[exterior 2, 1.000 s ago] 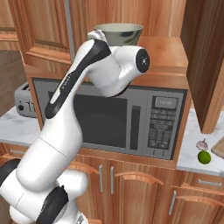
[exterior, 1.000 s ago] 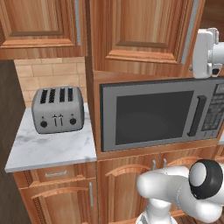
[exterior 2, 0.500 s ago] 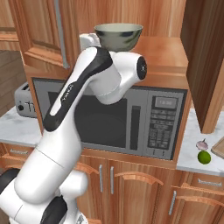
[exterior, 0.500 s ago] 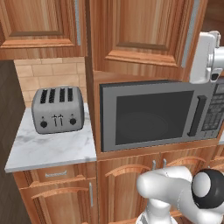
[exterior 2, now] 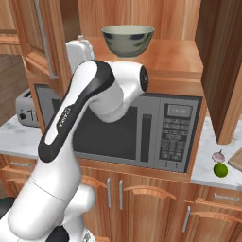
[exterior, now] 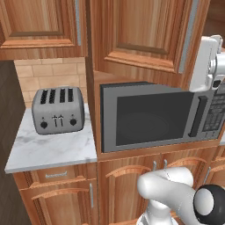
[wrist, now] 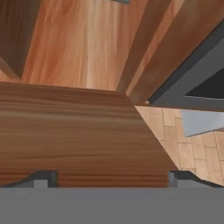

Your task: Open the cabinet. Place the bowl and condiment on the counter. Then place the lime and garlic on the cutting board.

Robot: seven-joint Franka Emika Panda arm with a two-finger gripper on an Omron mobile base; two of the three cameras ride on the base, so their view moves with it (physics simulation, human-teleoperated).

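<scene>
I see the cabinet [exterior 2: 47, 42] with its door swung open, the long grey bar handle [exterior 2: 43, 40] running down the door at the left of the right base view. Inside, the bowl [exterior 2: 127, 40] sits upright on the cabinet shelf [exterior 2: 175, 59], directly above the microwave [exterior 2: 156, 130]. My gripper [wrist: 112, 177] is released, its jaws spread wide with nothing between them, facing a brown wooden panel in the hand view. The white hand [exterior 2: 79, 51] rises just left of the bowl, near the open door. Down to the right, the lime [exterior 2: 220, 169] rests on the worktop [exterior 2: 205, 163] with the garlic [exterior 2: 218, 156] just behind it, a corner of the cutting board [exterior 2: 236, 159] beside them. A toaster [exterior: 58, 110] stands on the worktop left of the microwave.
</scene>
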